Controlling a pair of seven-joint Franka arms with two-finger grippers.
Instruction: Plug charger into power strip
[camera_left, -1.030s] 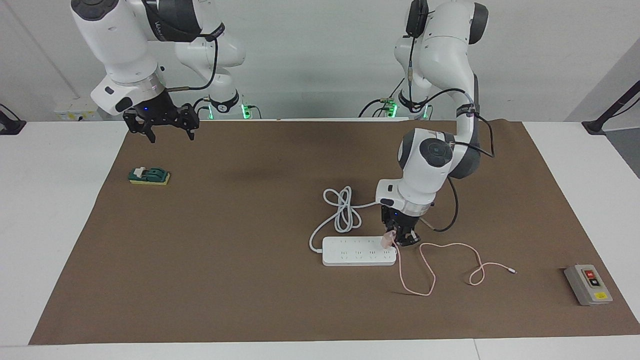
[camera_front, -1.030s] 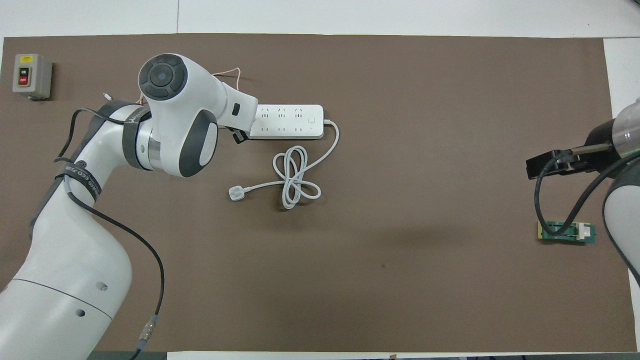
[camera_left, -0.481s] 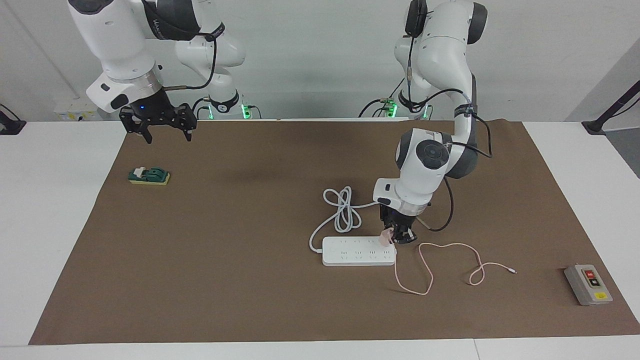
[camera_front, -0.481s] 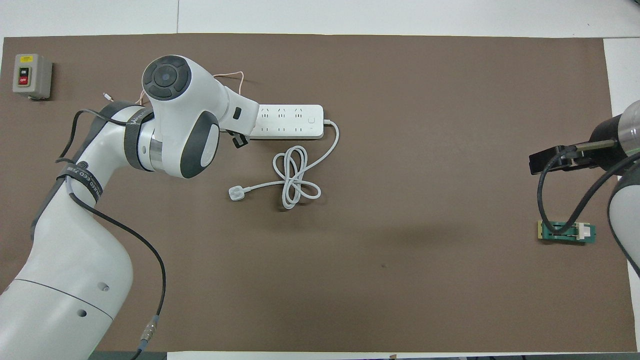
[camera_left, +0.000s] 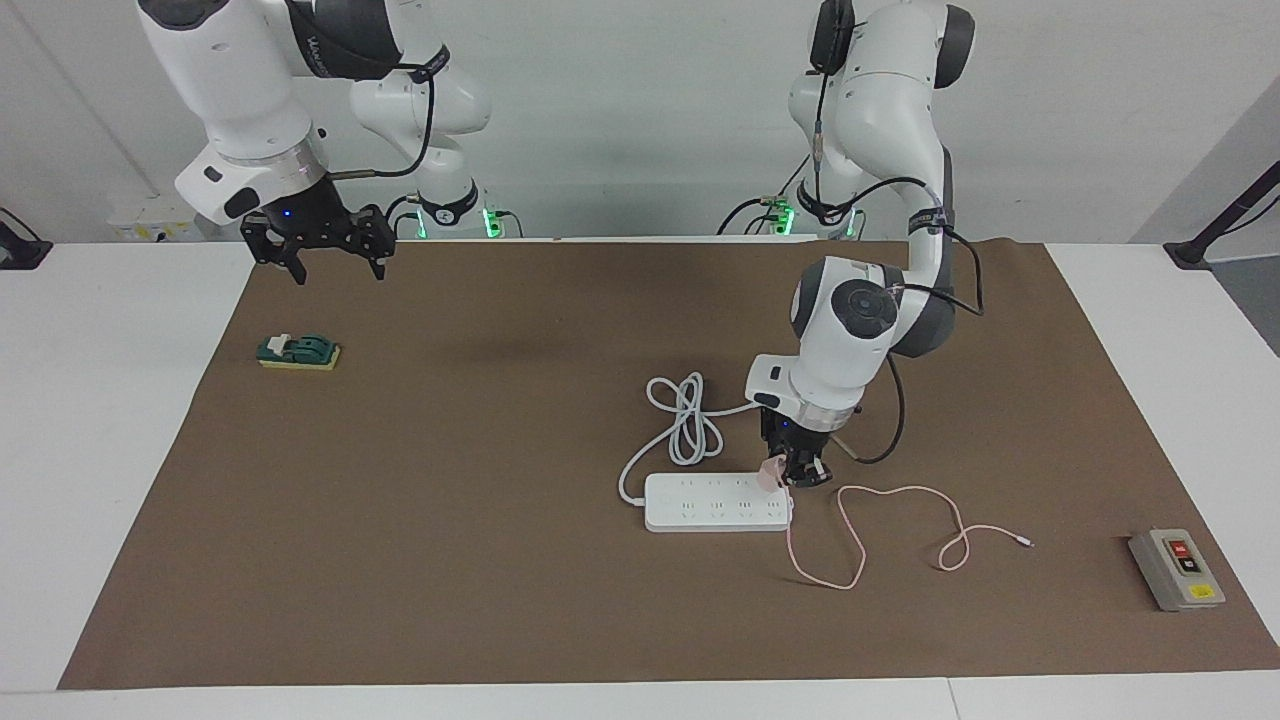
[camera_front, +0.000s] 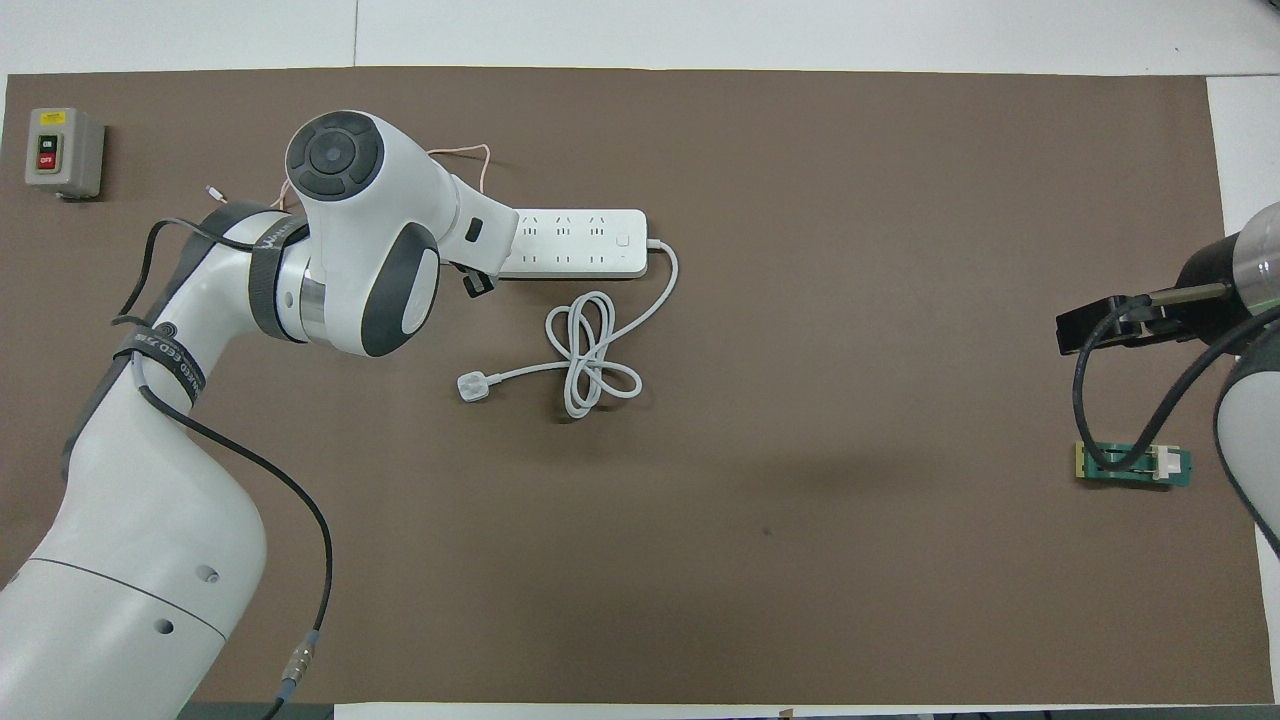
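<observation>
Left gripper (camera_left: 792, 474), clamped on the charger (camera_left: 771, 474), edges inward over the power strip (camera_left: 716, 502) end, nearing an outlet; right gripper (camera_left: 320, 250) waits, spread.

Coiled white cord (camera_left: 686, 420) crowds the power strip (camera_left: 715, 502) nearer the robots; elsewhere mostly bare mat (camera_left: 450, 560).

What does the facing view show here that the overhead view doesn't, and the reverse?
Facing only: the left tool holding the pink charger at the strip's end toward the left arm; most of the pink cable; the right tool's open fingers.

Overhead only: the strip's white plug, nearer the robots than the strip; the left arm hides the charger.

Both: strip, its coiled cord, grey switch box, green part under the waiting right tool.
</observation>
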